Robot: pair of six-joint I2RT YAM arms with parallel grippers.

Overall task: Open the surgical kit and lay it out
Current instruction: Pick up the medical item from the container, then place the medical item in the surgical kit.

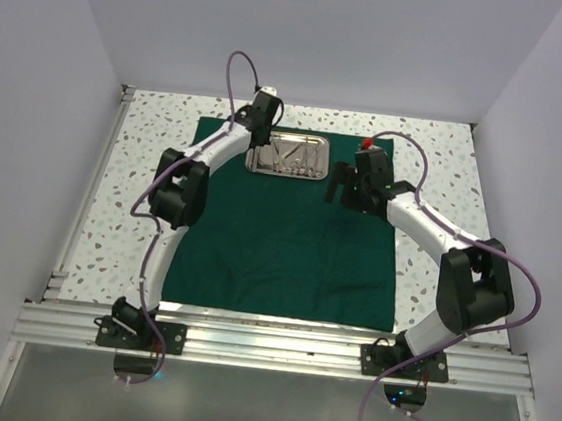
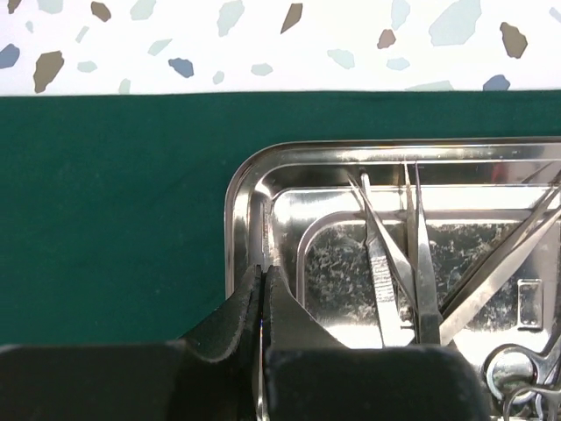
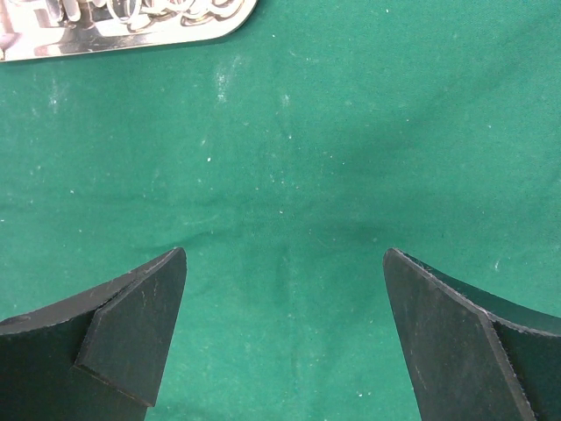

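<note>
The dark green cloth (image 1: 288,241) lies spread flat on the table. The shiny steel tray (image 1: 289,157) sits on its far middle and holds silver tweezers (image 2: 419,254) and scissor-like instruments (image 2: 508,373). My left gripper (image 1: 258,140) is at the tray's left end, its jaws shut (image 2: 264,268) on the tray's left rim (image 2: 250,202). My right gripper (image 1: 346,195) hovers over the cloth just right of the tray. Its jaws are wide open and empty (image 3: 285,254) above bare cloth (image 3: 289,158). A corner of the tray (image 3: 131,35) shows at that view's top left.
Speckled white tabletop (image 1: 149,126) surrounds the cloth, with white walls on three sides. An aluminium rail (image 1: 277,346) runs along the near edge under the arm bases.
</note>
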